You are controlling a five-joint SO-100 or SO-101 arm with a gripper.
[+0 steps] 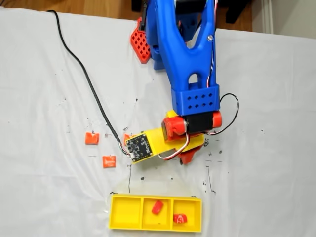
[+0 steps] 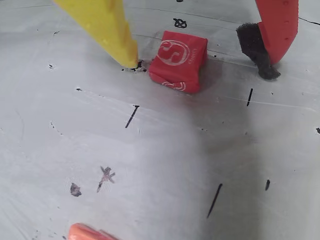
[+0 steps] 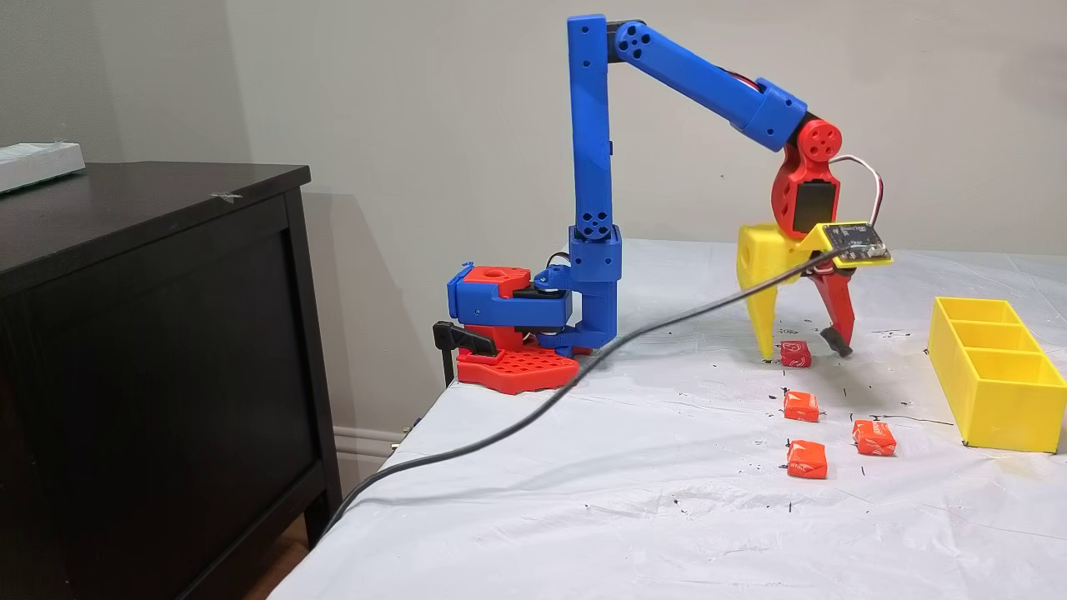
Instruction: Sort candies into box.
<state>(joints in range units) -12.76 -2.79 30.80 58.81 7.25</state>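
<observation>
nearest in a fixed view, three candies (image 3: 807, 459) loose on the white sheet (image 3: 633, 500), apart from each other. behind them, gripper (image 3: 802, 351) down at the sheet, open wide, holding nothing; one candy (image 2: 177, 61) between the fingers, just beside the yellow finger (image 2: 107, 27), apart from the red finger (image 2: 277, 25). at right, yellow box (image 1: 155, 228) with two candies (image 1: 157, 207) inside, middle and right compartments.

You're getting even, soft indoor light in all views, no harsh glare. The white table cover (image 1: 261, 89) is washing out slightly near the top. The gripper (image 2: 200, 62) is casting a soft shadow under itself in the wrist view, where the near-edge candy (image 2: 87, 232) is blurring.
</observation>
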